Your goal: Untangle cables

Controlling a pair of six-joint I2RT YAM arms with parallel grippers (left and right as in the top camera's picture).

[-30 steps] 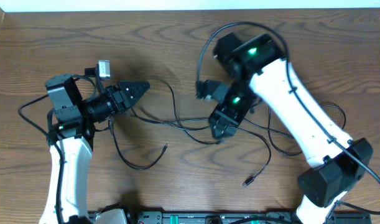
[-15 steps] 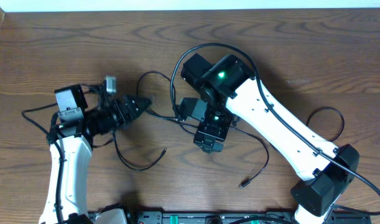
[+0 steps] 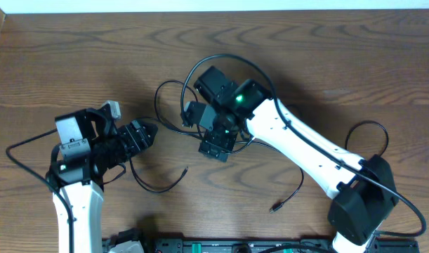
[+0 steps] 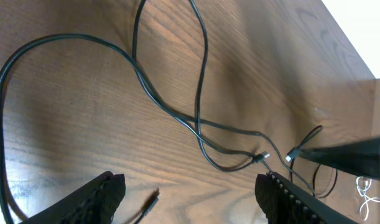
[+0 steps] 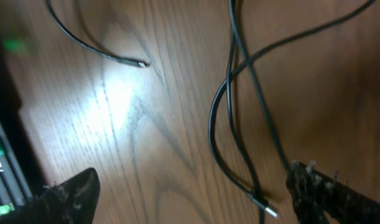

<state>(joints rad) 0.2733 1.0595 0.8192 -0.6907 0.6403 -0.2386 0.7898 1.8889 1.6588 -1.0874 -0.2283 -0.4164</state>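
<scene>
The cables (image 4: 197,122) are showing as thin black cords with small metal-tipped plugs. They are lying loose on the table (image 3: 340,56) in open loops and crossings rather than in one tight knot. The right gripper (image 3: 214,149) is hanging over the middle of them with its jaws standing wide apart and gripping nothing. In its wrist view two strands are crossing each other on the wood between its fingers (image 5: 326,193). To the left of the right gripper, one cord is arching away in a tall loop and running back underneath it. Nearer the arm bases and to the left of the right gripper, another strand is curving in a shallow bowl and ending in the left plug (image 3: 186,169), which is lying free. Nearer the bases and to the right of the right gripper, a third strand is bending round to the right plug (image 3: 274,207), also lying free. The left gripper (image 3: 151,131) is sitting well to the left of the right gripper and pointing toward it, jaws spread wide and holding nothing. Its wrist view is showing two strands crossing on the table ahead of its fingertips.
</scene>
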